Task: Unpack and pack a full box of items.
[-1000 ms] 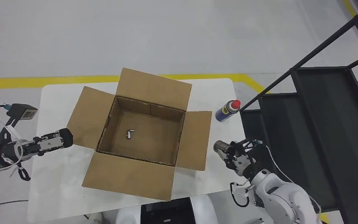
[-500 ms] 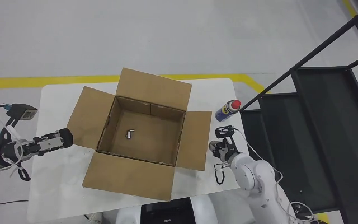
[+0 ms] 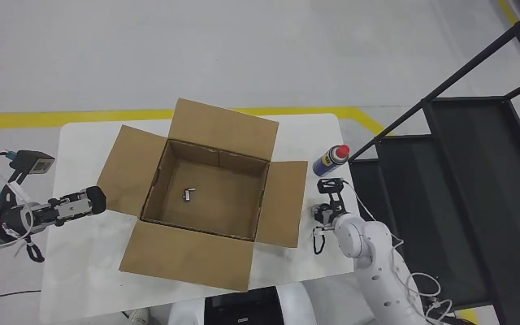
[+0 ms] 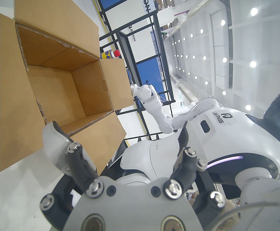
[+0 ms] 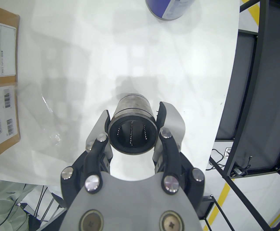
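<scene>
Blue spray can (image 5: 168, 9) stands beyond seemingly steel bearing (image 5: 133, 129).

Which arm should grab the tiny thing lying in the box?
Left, probably. The left gripper is open and empty beside the box, where the small metal piece lies. The right gripper is busy: it is shut on a metal cylinder on the box's other side.
</scene>
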